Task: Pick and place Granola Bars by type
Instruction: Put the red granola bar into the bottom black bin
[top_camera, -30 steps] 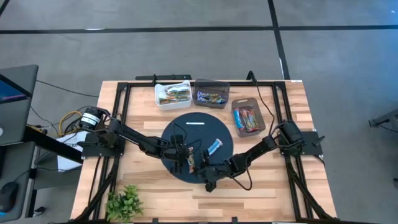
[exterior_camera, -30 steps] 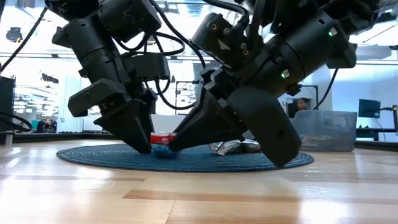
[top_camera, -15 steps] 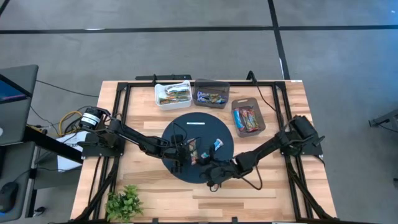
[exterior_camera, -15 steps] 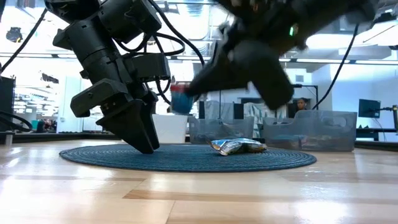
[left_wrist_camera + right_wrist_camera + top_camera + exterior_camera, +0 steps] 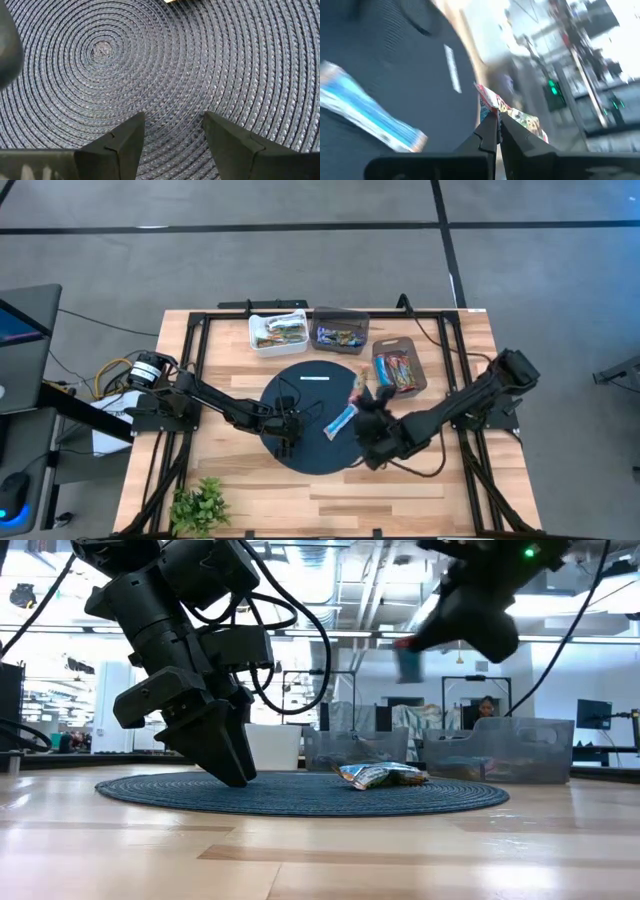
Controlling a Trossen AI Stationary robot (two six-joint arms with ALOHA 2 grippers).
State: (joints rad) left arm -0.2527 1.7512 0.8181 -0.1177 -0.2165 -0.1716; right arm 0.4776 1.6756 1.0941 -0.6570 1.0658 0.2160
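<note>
An orange-red granola bar (image 5: 507, 112) hung pinched in my right gripper (image 5: 498, 120), fingers clamped tight, raised above the round blue mat (image 5: 300, 448). A blue bar (image 5: 341, 420) lay on the mat. My left gripper (image 5: 172, 131) hovered low over the mat, fingers parted, empty.

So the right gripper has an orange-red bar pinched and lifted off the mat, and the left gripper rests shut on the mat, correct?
Not quite: the left gripper is open, not shut. The left wrist view shows its fingers spread with bare blue mat between them. The rest stands: the right gripper is shut on an orange-red bar, raised off the mat in the low view.
</note>
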